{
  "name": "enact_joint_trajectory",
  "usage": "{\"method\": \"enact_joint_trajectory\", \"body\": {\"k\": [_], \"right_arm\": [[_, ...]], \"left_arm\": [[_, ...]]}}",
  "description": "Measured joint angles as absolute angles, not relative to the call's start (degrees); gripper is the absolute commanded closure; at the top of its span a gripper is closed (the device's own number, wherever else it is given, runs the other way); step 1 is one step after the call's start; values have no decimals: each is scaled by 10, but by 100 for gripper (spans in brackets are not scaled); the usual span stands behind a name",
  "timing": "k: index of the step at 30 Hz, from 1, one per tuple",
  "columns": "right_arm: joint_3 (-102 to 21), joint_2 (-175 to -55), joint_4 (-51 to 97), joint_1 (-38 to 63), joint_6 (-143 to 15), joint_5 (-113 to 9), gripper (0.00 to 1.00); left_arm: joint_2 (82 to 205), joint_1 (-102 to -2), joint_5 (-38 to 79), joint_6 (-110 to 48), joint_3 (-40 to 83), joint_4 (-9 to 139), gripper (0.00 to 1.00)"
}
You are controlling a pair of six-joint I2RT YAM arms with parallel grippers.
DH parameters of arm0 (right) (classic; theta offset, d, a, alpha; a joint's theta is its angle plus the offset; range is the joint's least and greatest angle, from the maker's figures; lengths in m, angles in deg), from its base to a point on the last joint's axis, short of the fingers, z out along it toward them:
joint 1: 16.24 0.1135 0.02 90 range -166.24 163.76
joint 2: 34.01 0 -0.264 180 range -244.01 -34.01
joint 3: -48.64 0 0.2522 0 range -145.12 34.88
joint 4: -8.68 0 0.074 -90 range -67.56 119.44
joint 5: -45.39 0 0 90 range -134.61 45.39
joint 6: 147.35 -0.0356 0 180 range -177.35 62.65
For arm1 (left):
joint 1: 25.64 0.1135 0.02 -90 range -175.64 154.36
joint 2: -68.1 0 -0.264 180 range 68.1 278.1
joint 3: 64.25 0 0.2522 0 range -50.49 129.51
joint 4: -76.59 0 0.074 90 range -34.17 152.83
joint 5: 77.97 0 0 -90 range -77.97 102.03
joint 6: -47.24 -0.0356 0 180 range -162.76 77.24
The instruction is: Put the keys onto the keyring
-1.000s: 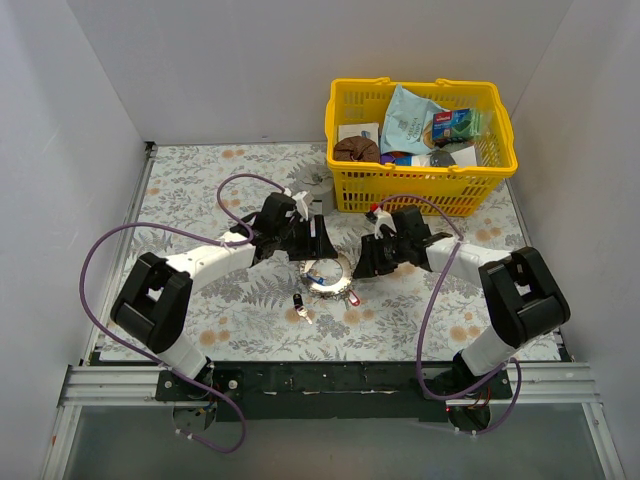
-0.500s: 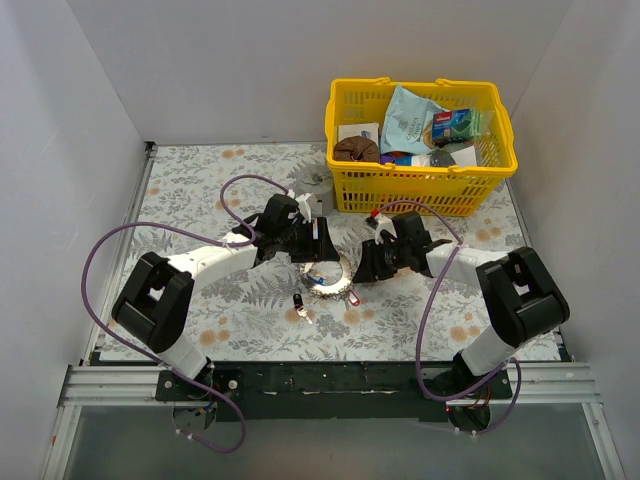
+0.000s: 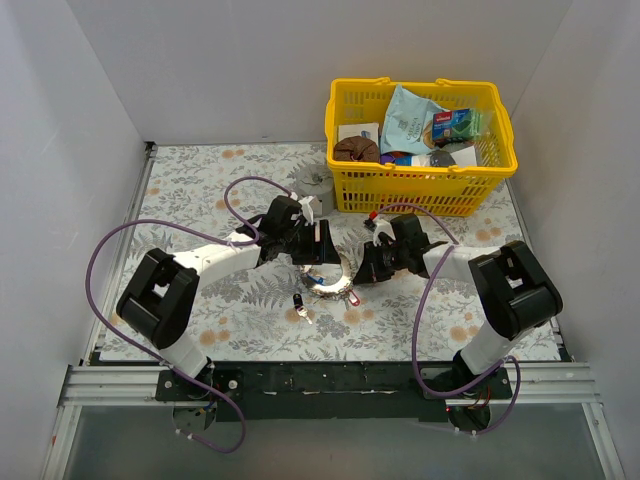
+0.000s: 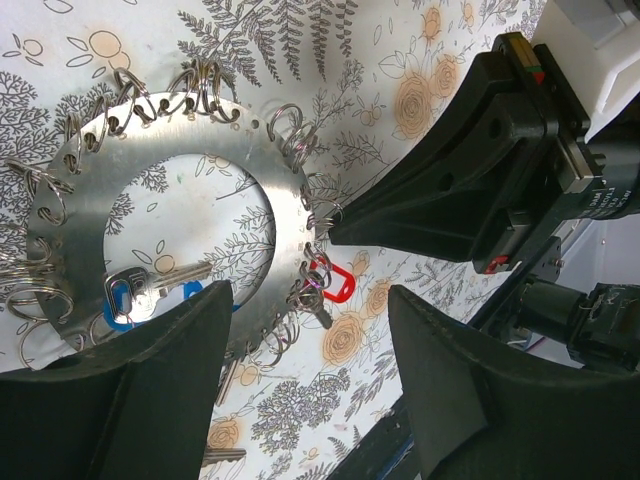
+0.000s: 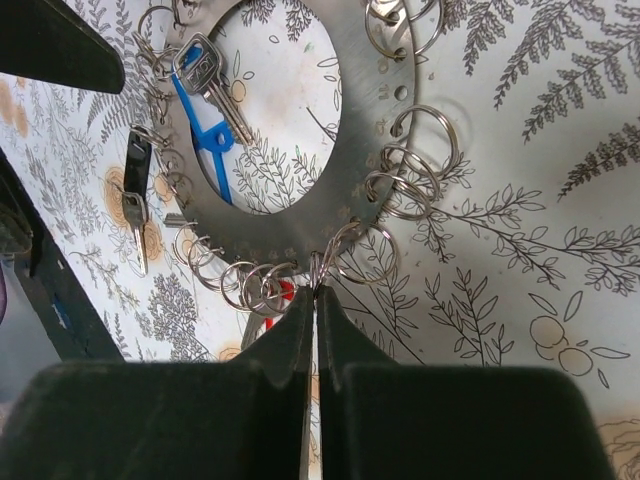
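Note:
The keyring (image 3: 330, 277) is a flat silvery disc with several small split rings round its rim, lying on the floral cloth. In the right wrist view my right gripper (image 5: 316, 290) is shut on one split ring at the near rim of the keyring (image 5: 350, 130). A key with a blue tag (image 5: 205, 75) lies inside the disc's hole. My left gripper (image 4: 310, 310) is open and hovers over the keyring (image 4: 260, 170), above its back part. The right gripper's fingers (image 4: 440, 200) touch the disc's rim. A loose key (image 3: 300, 305) lies nearer the bases.
A yellow basket (image 3: 420, 185) full of packets stands at the back right. A grey tin cup (image 3: 315, 180) sits just left of it. A black-headed key (image 5: 135, 190) lies beside the disc. Purple cables loop over both arms.
The right gripper has moved down slightly over the keyring. The left gripper has shifted slightly right. The keyring has barely moved.

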State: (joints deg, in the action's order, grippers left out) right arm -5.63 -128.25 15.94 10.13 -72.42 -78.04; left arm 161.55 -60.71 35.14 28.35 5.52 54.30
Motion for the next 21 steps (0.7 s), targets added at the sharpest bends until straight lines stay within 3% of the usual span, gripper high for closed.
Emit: {"method": "enact_joint_trajectory", "body": {"k": [7,9,12,16,21], "right_arm": [[-50,-1280,157,104,-704,-794,96],[-43,-1274,158,106,-693,-800,67],[-27,-1258,161,114,-679,-804,49],[-2,-1216,160,119,-677,-801,42],[3,-1179,162,111,-691,-777,43]], "left_arm": [[1616,-607,352,282,56,544,37],[1616,-608,352,282,56,545,37],[1617,-608,353,282,58,547,37],[1617,-608,353,281,58,549,37],[1617,-613,354,281,58,552,39]]}}
